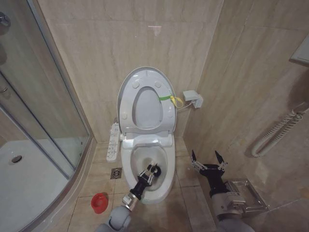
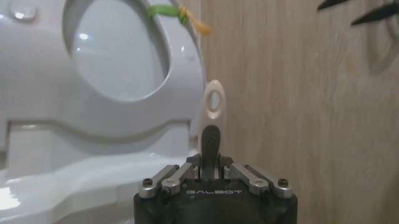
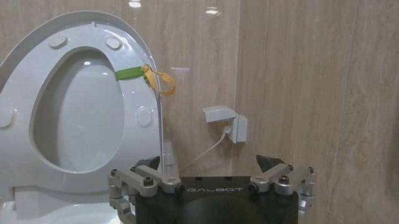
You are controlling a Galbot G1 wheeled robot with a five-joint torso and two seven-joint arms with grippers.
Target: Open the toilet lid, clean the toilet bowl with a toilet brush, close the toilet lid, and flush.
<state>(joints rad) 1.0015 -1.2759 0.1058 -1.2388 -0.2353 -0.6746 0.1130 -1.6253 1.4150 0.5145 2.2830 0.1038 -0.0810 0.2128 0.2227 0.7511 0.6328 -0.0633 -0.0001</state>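
Over the toilet bowl (image 1: 145, 159), left hand (image 1: 153, 170) grips one toilet brush (image 2: 213, 100).

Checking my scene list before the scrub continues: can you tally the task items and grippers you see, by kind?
Toilet lid: 1, raised against the wall
Toilet bowl: 1, open
Toilet brush: 1, handle in the left gripper
Red brush holder: 1, on the floor
Grippers: 2, left gripper over the bowl, right gripper open beside it
Total: 6
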